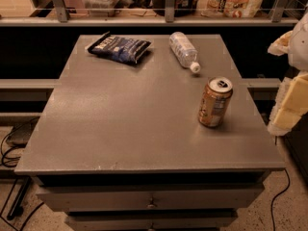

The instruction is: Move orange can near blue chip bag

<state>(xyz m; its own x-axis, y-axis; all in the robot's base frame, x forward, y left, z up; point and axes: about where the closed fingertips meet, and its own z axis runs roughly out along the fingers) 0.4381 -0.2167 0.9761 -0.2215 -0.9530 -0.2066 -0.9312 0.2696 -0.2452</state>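
The orange can (215, 102) stands upright on the right side of the grey table top (125, 114), its silver pull-tab top facing up. The blue chip bag (119, 47) lies flat at the far left of the table, its black end pointing left. My gripper (288, 105) shows as pale, yellowish parts at the right edge of the view, beside the table's right edge. It is to the right of the can and apart from it, and it holds nothing that I can see.
A clear plastic bottle with a white cap (184, 51) lies on its side at the back, between the bag and the can. A rail and shelves with goods (231, 1) run behind the table. Drawers (151, 201) sit under the top, and cables (9, 153) lie on the floor at left.
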